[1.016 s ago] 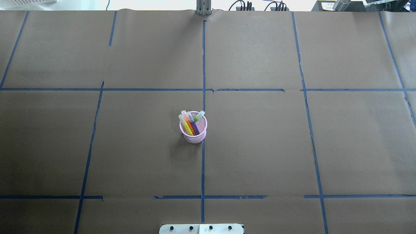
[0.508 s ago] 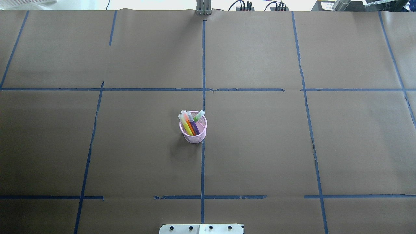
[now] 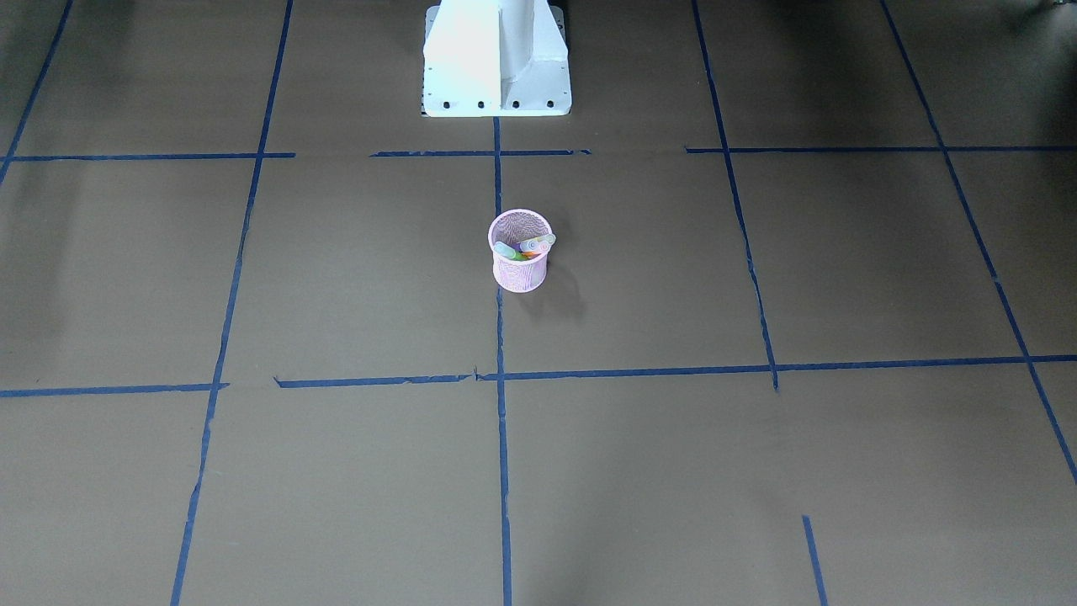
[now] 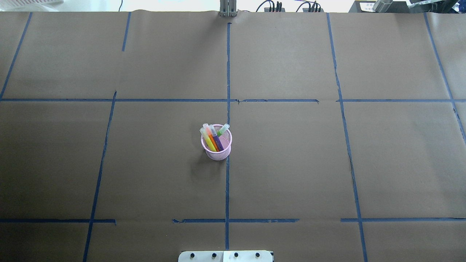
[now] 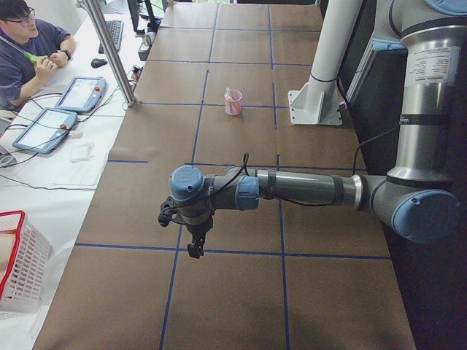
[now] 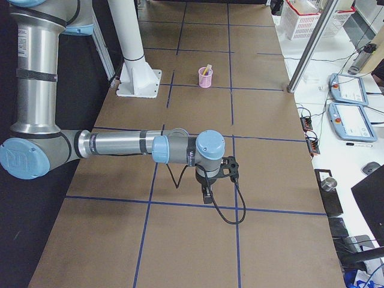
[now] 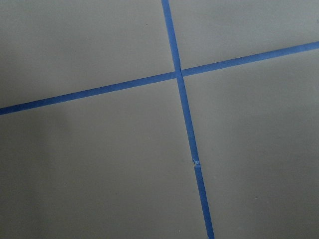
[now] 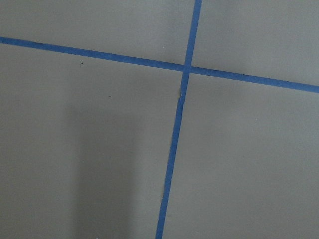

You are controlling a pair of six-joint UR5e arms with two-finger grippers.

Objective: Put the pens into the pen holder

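Front-facing, the pen holder stands upright on the centre tape line of the tabletop, pens inside; overhead, none lie loose, so the job looks done and nothing more should touch it; side views cannot tell whether left fingers or right fingers are open; no writing readable.

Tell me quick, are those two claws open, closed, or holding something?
Left gripper: cannot be told from this side view.
Right gripper: cannot be told either.
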